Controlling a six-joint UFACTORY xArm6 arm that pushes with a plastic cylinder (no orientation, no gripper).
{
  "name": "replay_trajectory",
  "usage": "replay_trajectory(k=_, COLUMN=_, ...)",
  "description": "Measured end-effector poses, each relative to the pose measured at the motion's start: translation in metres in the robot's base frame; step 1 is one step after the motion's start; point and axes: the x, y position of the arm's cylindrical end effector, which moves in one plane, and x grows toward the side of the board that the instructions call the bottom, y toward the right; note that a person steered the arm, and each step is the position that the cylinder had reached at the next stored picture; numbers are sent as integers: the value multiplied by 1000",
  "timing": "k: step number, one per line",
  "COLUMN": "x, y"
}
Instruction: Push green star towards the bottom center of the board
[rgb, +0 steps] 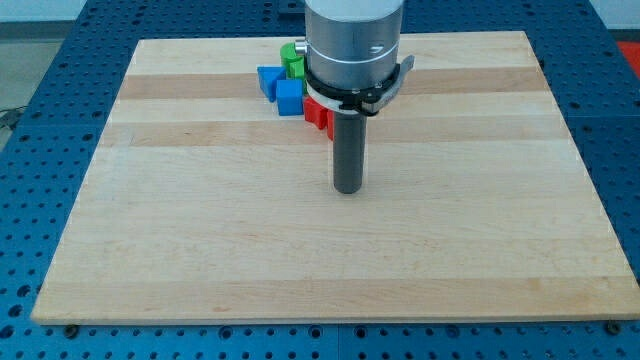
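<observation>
A green block sits near the view's top centre of the wooden board, partly hidden by the arm body; I cannot make out its shape. Just below it lie a blue block and a blue cube, close together. A red block lies to the right of the blue cube, partly hidden behind the rod. My tip rests on the board near its middle, below and to the right of this cluster, apart from all the blocks.
The arm's grey body covers the board's top centre and may hide other blocks there. A blue perforated table surrounds the board on all sides.
</observation>
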Motion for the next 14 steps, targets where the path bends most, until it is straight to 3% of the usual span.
replay_trajectory(k=1, x=-2, y=25)
replay_trajectory(k=3, x=-68, y=162)
replay_trajectory(k=4, x=-73, y=162)
replay_trajectory(k=7, x=-281, y=91)
replay_trajectory(k=8, x=-279, y=73)
replay_trajectory(k=9, x=-278, y=0)
replay_trajectory(k=12, x=-277, y=-41)
replay_trajectory(k=13, x=-196, y=-65)
replay_trajectory(k=14, x=-184, y=-65)
